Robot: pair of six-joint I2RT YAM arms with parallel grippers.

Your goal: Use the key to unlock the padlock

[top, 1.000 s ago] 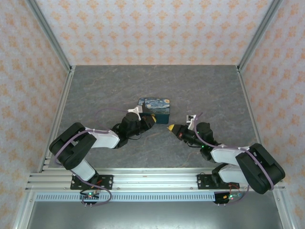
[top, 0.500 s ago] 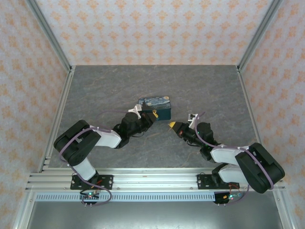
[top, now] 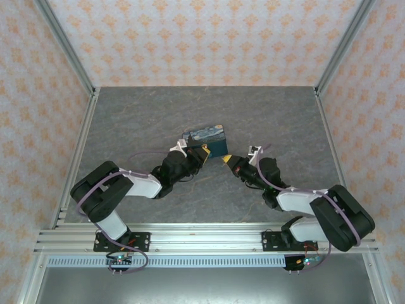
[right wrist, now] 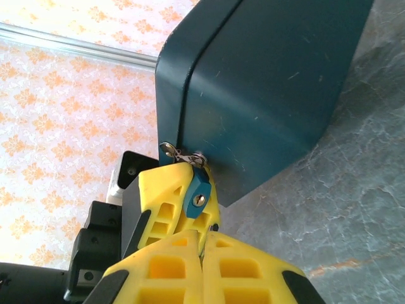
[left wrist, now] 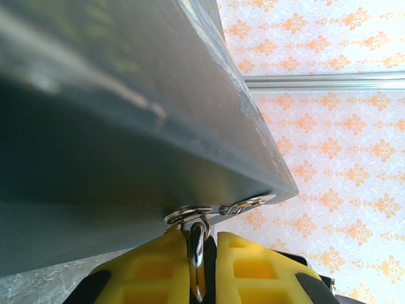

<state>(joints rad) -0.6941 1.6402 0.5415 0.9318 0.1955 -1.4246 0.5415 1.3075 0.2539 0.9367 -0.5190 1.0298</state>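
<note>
The padlock (right wrist: 198,192) is small and blue, with its keyhole facing the right wrist camera. It hangs by its steel shackle (left wrist: 196,247) from the hasp (left wrist: 209,210) of a dark blue box with a swirl print (top: 205,140). My left gripper (top: 202,154) is shut on the padlock, whose shackle sits between its yellow fingers (left wrist: 152,269). The box leans up off the table. My right gripper (top: 226,160) is shut, its tips (right wrist: 202,237) just below the keyhole. The key is hidden; I cannot tell whether it sits between those fingers.
The grey stone-look tabletop (top: 266,120) is walled by patterned panels with aluminium posts (top: 66,50). The box stands mid-table between both arms. An aluminium rail (top: 202,237) runs along the near edge by the arm bases.
The right gripper has moved away from me, closing in on the padlock. The left gripper has shifted slightly away from me, and the box has tilted up more.
</note>
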